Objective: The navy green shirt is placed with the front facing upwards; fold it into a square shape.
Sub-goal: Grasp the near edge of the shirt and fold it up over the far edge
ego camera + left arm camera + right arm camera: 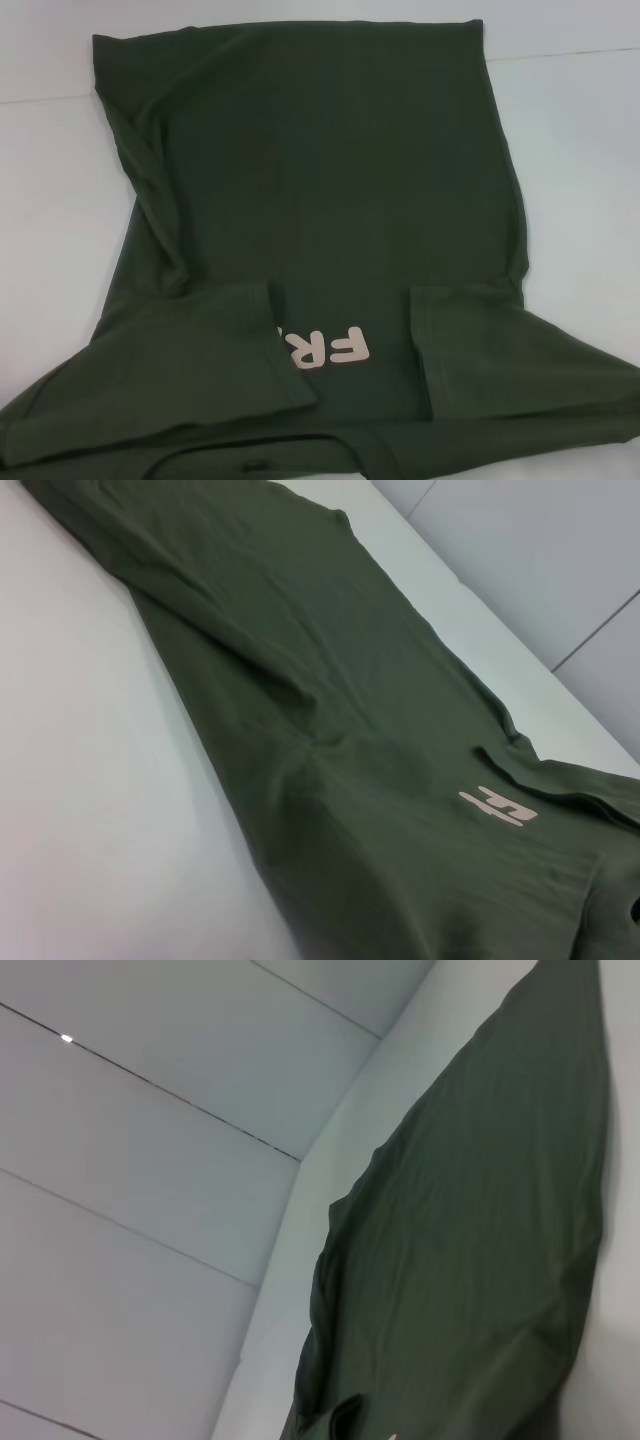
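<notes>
The navy green shirt (320, 210) lies spread on the white table, collar end toward me and hem at the far side. Both short sleeves are folded inward over the chest: the left sleeve (190, 370) covers part of the pale pink lettering (335, 348), and the right sleeve (510, 350) lies beside it. The left side of the body is wrinkled and drawn in. In the left wrist view the shirt (330, 710) runs diagonally, with the lettering (498, 806) showing. The right wrist view holds the shirt's body (480, 1240). Neither gripper shows in any view.
The white table (60, 220) has bare surface on both sides of the shirt and past the hem. A pale panelled wall (130, 1160) rises behind the table's far edge.
</notes>
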Robot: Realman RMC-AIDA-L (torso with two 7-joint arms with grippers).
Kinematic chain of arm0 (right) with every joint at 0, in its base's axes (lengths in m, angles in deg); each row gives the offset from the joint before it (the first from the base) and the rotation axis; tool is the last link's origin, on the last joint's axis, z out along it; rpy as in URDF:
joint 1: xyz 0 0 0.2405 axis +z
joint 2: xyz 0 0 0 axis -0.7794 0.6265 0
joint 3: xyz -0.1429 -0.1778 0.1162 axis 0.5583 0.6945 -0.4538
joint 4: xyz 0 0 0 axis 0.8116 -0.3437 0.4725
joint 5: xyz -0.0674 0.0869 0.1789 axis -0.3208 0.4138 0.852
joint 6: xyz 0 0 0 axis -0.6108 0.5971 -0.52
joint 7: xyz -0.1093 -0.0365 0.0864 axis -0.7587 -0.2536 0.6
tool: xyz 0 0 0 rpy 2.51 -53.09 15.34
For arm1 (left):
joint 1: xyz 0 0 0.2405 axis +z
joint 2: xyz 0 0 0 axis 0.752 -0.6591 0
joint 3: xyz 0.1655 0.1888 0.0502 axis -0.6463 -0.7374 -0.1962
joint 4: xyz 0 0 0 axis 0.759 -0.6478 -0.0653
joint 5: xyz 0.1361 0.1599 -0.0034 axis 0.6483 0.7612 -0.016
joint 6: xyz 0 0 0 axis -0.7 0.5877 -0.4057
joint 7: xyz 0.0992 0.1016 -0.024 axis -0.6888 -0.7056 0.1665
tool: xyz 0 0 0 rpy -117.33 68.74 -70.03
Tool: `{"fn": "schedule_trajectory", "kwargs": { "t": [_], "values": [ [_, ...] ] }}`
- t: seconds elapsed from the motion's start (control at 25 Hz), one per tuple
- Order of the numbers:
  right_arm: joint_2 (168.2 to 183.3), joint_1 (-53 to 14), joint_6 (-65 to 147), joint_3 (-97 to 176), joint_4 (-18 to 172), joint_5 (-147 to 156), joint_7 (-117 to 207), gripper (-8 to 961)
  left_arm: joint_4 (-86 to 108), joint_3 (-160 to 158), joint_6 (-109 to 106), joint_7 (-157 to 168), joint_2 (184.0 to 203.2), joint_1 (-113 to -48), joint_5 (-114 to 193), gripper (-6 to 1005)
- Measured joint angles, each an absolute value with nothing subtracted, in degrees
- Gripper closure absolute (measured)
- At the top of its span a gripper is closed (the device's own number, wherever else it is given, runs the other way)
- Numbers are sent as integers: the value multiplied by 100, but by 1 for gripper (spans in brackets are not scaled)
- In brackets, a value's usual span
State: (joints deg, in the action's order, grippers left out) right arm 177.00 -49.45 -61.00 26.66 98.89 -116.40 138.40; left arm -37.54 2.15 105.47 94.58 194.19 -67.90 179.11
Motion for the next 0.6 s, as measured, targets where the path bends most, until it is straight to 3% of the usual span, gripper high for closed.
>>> {"fn": "schedule_trajectory", "kwargs": {
  "t": [0.36, 0.6],
  "values": [
    [17699, -4962, -5754, 2659, 9889, -12119, 13914, 917, -3775, 215, 10550, 9484, 19446, -6690, 18026, 943],
    [17610, -5090, -5738, 2643, 9899, -12389, 13991, 916, -3841, 215, 10570, 9488, 19447, -6611, 18061, 943]
  ]
}}
